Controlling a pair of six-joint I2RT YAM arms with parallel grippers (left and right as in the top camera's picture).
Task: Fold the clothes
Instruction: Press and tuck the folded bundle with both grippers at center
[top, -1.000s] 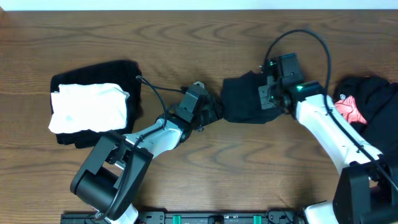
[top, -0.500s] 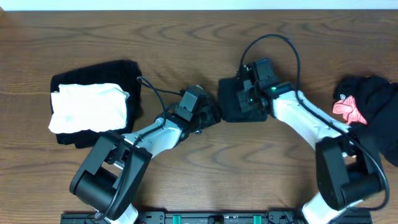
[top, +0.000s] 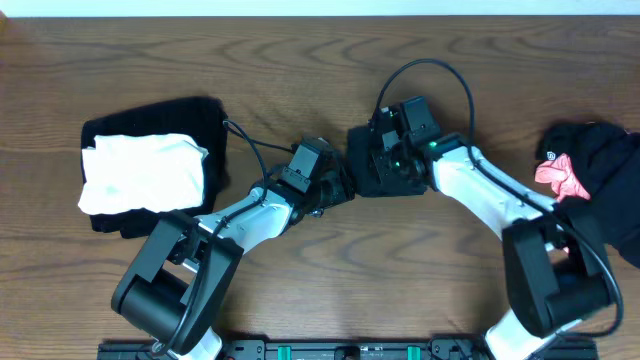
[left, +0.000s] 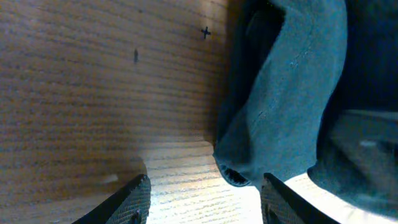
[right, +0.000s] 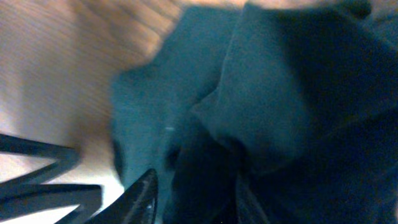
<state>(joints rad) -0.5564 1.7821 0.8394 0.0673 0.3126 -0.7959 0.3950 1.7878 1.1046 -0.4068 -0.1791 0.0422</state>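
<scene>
A crumpled black garment (top: 375, 178) lies at the table's middle; in the left wrist view its grey-blue edge (left: 280, 106) hangs just ahead of my fingers. My left gripper (top: 340, 186) sits low on the wood at the garment's left edge, open (left: 205, 190), with only bare wood between its fingers. My right gripper (top: 380, 158) is down on top of the same garment. In the blurred right wrist view its jaws (right: 196, 186) stand apart, with a dark fold of the cloth lying between them.
At the left a white folded garment (top: 140, 175) rests on a black stack (top: 150, 118). At the right edge lies a black heap (top: 610, 175) with a pink garment (top: 562, 176) on it. The right arm's cable (top: 430, 70) loops above the middle garment.
My right gripper has carried the black garment leftwards until it meets the left gripper, and its jaws have parted. The left arm has barely moved.
</scene>
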